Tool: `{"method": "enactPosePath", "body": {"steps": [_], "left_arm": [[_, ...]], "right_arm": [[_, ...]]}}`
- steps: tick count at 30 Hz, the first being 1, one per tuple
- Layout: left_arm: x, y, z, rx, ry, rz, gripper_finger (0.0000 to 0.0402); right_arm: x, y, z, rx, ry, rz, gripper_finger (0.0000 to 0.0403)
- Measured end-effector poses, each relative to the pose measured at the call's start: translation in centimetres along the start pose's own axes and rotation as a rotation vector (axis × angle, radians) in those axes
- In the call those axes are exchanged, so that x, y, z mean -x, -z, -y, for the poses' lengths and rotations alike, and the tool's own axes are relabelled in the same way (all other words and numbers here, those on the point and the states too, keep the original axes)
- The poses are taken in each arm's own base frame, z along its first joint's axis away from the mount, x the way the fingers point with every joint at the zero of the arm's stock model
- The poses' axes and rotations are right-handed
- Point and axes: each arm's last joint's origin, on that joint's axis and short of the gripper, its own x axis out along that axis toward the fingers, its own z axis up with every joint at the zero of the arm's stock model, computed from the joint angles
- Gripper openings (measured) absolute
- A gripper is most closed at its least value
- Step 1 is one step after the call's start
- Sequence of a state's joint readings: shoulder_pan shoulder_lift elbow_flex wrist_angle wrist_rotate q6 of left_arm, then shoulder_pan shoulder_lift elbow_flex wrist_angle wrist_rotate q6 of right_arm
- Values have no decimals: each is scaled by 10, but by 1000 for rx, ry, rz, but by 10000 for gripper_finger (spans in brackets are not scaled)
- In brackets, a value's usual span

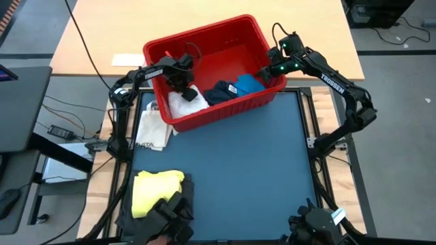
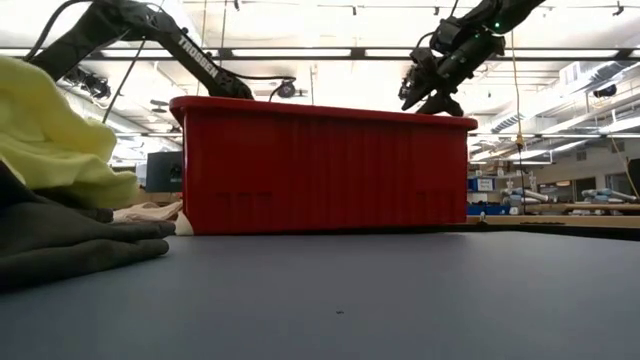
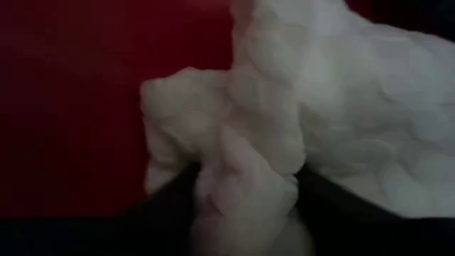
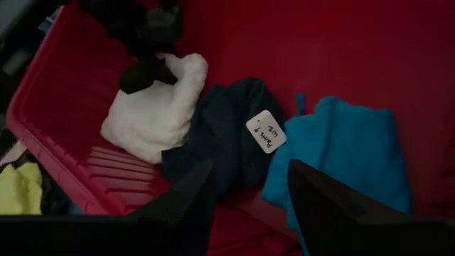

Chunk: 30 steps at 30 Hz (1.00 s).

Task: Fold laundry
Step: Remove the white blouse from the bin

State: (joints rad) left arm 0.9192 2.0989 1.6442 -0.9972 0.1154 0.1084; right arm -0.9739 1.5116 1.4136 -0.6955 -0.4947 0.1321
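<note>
Only your left end effector is in your red basket (image 1: 225,112).

The yellow T-shirt (image 1: 155,190) lies on the dark grey garment (image 1: 129,212) at the tabletop's (image 1: 238,177) near left corner. Your left end effector (image 3: 245,195) pinches the white cloth (image 1: 185,104). The navy garment (image 4: 227,135), tagged, lies lengthwise toward the basket wall. Your right end effector (image 4: 249,195) hovers spread above the blue piece (image 4: 341,153). Only the low view hides the basket's contents.

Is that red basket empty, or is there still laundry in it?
Not empty. The red basket holds a white cloth, a navy garment and a blue piece.
</note>
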Motion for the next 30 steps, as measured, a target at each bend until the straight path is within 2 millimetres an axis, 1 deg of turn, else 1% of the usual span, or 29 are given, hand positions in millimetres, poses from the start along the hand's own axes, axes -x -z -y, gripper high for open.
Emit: {"method": "enactPosePath", "body": {"steps": [3,4,6,7,9,11,14,17,19,20,22,25,27,30], "left_arm": [[7,-2,-1,-5,0,23,60],[12,-4,-3,-3,2,35,37],[27,-12,-5,0,-13,92,33],[40,-16,-6,1,-31,132,33],[80,-24,-3,-10,-55,251,35],[128,-28,2,-38,-72,399,35],[196,-25,20,-87,-79,612,35],[262,-7,43,-147,-68,817,35],[297,9,59,-179,-51,928,39],[310,17,67,-195,-35,971,42],[325,31,83,-245,14,1024,50],[334,50,109,-341,118,1042,58],[333,60,129,-397,186,1020,59],[320,67,162,-442,281,950,57]], "right_arm": [[0,0,0,-10,4,1,181],[0,0,0,-21,3,5,181],[0,-1,-1,-53,0,9,180],[0,-1,-1,-70,-2,8,180],[-1,0,-4,-90,-10,5,180],[-2,0,-9,-105,-20,0,180],[-1,2,-22,-104,-39,1,180],[2,4,-37,-107,-11,18,180],[6,6,-49,-103,24,42,180],[9,8,-55,-97,39,56,180],[15,11,-68,-87,60,82,180],[27,17,-85,-66,91,111,180],[37,22,-93,-61,117,127,180],[52,29,-101,-71,133,148,180]]}}
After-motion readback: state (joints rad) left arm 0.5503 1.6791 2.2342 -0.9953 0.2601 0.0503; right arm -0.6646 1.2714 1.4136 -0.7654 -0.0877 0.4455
